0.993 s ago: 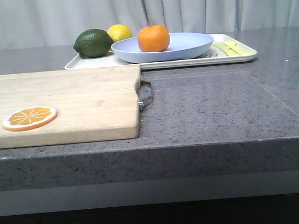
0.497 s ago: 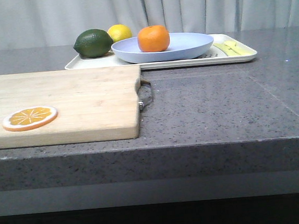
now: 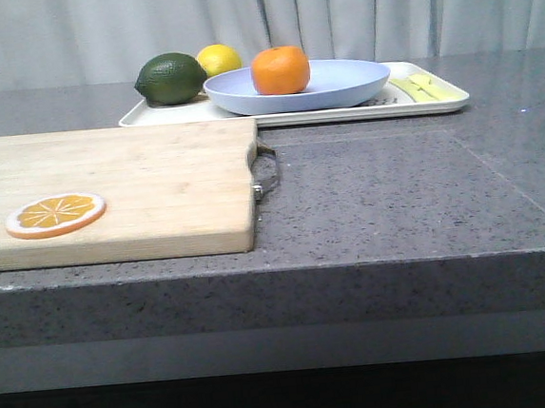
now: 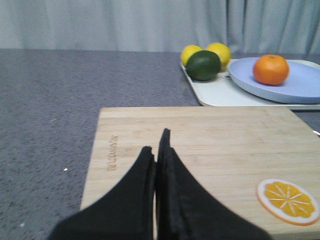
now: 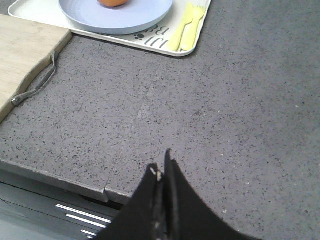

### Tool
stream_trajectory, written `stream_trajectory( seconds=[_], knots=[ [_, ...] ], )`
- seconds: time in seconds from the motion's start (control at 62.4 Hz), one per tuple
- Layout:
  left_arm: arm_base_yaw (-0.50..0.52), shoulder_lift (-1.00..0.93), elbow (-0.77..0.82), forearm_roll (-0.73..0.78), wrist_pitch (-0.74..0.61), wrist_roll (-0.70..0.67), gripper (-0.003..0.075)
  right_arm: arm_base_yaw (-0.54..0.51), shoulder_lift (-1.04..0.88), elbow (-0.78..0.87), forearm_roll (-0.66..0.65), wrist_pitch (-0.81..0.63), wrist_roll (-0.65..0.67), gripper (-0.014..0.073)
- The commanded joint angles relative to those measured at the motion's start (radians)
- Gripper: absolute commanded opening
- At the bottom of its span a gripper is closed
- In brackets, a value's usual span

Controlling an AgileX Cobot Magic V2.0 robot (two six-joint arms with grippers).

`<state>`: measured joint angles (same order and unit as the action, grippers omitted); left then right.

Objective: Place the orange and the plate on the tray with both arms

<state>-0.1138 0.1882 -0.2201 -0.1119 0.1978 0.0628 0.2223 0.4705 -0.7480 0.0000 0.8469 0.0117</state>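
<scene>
The orange (image 3: pixel 280 70) sits in the plate (image 3: pixel 339 86), left of the plate's middle in the front view, and the plate rests on the tray (image 3: pixel 436 104) at the far side of the grey counter (image 3: pixel 396 193). On the tray's left end, beside the plate, lie a dark green fruit (image 3: pixel 170 78) and a lemon (image 3: pixel 218 59); the left wrist view shows a second yellow fruit (image 4: pixel 190 52) behind the green one. Pale yellow cutlery (image 3: pixel 423 87) lies on the tray's right end. A wooden board (image 3: pixel 137 182) with a metal handle (image 3: pixel 266 174) covers the near left of the counter, its far right corner close against the tray, and an orange slice (image 3: pixel 55 214) lies flat on it. The left gripper (image 4: pixel 159 145) hangs above the board with its fingers pressed together, holding nothing. The right gripper (image 5: pixel 162 165) hangs over bare counter near the front edge, fingers likewise closed and empty.
</scene>
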Motion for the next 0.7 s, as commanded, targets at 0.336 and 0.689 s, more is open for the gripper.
stream_trajectory(
  seconds=[0.336, 0.689],
  knots=[
    [0.071, -0.214, 0.218, -0.035, -0.175, -0.002, -0.0018, -0.005, 0.005, -0.021, 0.0, -0.074, -0.002, -0.0068],
    [0.071, -0.214, 0.226, -0.048, -0.19, -0.002, -0.0018, -0.005, 0.005, -0.021, 0.0, -0.074, -0.002, -0.0068]
  ],
)
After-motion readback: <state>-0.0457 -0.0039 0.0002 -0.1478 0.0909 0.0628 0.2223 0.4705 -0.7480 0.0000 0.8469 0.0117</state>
